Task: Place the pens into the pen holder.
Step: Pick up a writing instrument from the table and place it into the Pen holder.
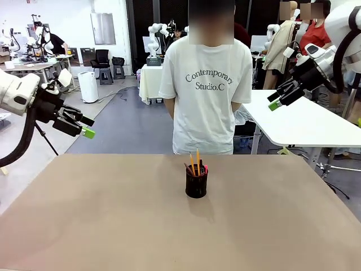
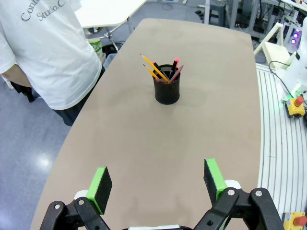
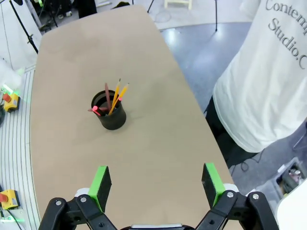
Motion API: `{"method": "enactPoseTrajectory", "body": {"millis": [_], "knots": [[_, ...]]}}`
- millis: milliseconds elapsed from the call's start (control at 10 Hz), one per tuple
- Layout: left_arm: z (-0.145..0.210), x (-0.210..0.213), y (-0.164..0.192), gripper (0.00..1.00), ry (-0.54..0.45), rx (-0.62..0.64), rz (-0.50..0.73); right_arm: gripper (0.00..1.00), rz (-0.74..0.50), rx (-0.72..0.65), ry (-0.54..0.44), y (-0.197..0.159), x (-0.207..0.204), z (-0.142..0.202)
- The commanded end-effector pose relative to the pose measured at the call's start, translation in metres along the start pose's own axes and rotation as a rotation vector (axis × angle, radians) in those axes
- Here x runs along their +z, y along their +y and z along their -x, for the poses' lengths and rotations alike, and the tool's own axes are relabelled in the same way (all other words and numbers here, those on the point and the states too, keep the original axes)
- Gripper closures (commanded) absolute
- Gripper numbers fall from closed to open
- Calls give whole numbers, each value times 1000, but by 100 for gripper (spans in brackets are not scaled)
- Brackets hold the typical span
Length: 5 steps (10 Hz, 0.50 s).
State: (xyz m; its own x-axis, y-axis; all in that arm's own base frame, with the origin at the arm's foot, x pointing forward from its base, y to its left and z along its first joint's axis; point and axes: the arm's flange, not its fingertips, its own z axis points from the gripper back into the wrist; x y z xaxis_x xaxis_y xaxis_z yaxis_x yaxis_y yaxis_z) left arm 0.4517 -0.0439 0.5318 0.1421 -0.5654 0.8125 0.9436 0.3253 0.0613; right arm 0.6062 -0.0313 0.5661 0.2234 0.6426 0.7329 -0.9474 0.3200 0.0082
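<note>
The black mesh pen holder (image 1: pixel 196 185) stands upright near the middle of the tan table (image 1: pixel 101 214). The pens stand in it: yellow-orange pencils (image 1: pixel 197 160), a reddish-brown one (image 1: pixel 188 168) and a black one with a pink tip (image 1: pixel 205 167). My left gripper (image 1: pixel 87 127) hangs open and empty, high off the table's left side. High at the right, my right gripper (image 1: pixel 273 100) is also open and empty. In the left wrist view its gripper (image 2: pixel 158 184) faces the holder (image 2: pixel 167 91) from afar. The right wrist gripper (image 3: pixel 156 184) faces the holder (image 3: pixel 112 117) likewise.
A person in a white T-shirt (image 1: pixel 206 90) stands at the table's far edge, just behind the holder. A white table (image 1: pixel 304 121) stands at the back right. Bare tabletop surrounds the holder on all sides.
</note>
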Motion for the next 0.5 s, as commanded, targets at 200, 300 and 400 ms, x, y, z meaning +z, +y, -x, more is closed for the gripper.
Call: {"method": "enactPoseTrajectory", "body": {"millis": [200,300,400], "knots": [[0,2,0,0,-2,2,-4,0,10,6,0,0,0,-3],[0,2,0,0,-2,2,-4,0,10,6,0,0,0,-3],[0,2,0,0,-2,2,-4,0,10,6,0,0,0,-3]]}}
